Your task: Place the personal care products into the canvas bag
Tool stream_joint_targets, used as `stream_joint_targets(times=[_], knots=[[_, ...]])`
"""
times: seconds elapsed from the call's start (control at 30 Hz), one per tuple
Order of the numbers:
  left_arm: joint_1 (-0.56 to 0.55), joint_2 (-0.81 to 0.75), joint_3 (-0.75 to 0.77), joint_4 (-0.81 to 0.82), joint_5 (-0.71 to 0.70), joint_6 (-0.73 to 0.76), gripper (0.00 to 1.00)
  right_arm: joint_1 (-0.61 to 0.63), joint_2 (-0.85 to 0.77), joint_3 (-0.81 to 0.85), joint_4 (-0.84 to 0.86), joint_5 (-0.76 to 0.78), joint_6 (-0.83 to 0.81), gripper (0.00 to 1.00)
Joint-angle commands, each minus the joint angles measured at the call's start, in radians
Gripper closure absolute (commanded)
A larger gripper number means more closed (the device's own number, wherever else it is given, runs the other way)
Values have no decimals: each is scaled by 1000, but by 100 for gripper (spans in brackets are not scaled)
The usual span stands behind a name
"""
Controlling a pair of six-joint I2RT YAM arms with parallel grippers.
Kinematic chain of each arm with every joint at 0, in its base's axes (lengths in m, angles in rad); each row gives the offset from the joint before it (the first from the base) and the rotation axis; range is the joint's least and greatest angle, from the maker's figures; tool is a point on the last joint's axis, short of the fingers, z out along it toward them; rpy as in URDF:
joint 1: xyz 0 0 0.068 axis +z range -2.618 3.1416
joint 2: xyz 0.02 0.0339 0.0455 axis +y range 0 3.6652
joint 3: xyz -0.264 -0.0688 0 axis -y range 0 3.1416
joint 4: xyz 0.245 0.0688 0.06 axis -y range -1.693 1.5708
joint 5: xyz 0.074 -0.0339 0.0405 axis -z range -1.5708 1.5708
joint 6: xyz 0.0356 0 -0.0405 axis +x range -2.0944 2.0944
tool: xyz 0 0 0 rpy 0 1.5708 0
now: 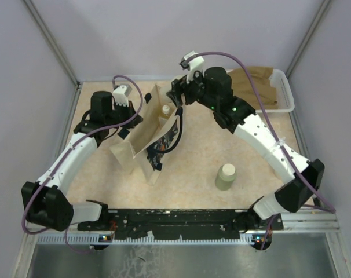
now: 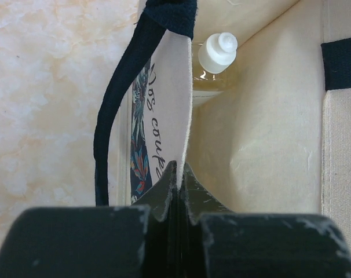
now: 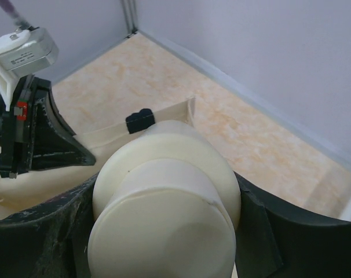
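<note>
The canvas bag [image 1: 142,139] stands open at centre left, its printed side facing right. My left gripper [image 1: 126,128] is shut on the bag's upper edge [image 2: 184,133], next to the navy handle [image 2: 112,121]. The clear amber bottle with a white cap [image 1: 165,109] lies inside the bag at its far end and also shows in the left wrist view [image 2: 217,53]. My right gripper [image 1: 179,96] is shut on the cream bottle [image 3: 164,191] and holds it just above the bag's far rim [image 3: 164,114]. The olive-green cylinder [image 1: 225,176] stands on the table at the front right.
A white tray [image 1: 286,87] holding brown paper sits at the back right corner. Grey walls close in the table at the back and sides. The left gripper's wrist camera [image 3: 22,52] is close to the left of my right gripper.
</note>
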Motion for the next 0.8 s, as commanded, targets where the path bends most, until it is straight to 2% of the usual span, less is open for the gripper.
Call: stream_joint_targets(times=[0.0,0.37,0.77], knots=[[-4,10,2,34,27,-7,100,23,21,-7,286,-169,35,100],[-4,-24,29,-16,4,4,100,126,158,-33,291,-180,11,100],[-3,-66,52,-75,-22,28,100,139,402,132,95,-55,-72,100]])
